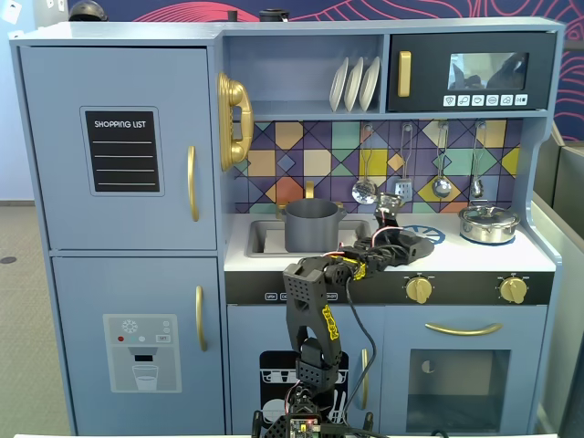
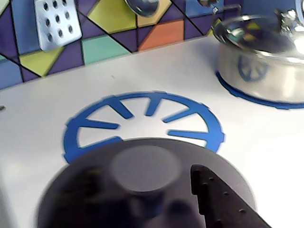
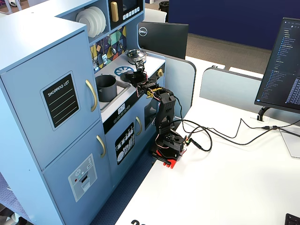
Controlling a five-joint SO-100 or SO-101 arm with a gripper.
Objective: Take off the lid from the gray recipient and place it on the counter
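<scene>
The gray recipient stands uncovered in the recessed sink, also seen in the other fixed view. The dark-gray lid, with its round knob up, fills the bottom of the wrist view, over the near edge of the blue burner ring. My gripper is shut on the lid at the knob; one black finger shows to the right of it. In a fixed view the gripper holds the lid low over the white counter, right of the sink. I cannot tell whether the lid touches the counter.
A shiny silver pot with its own lid stands on the right burner, close in the wrist view. Utensils hang on the tiled back wall. The arm's base stands on the white table in front of the kitchen.
</scene>
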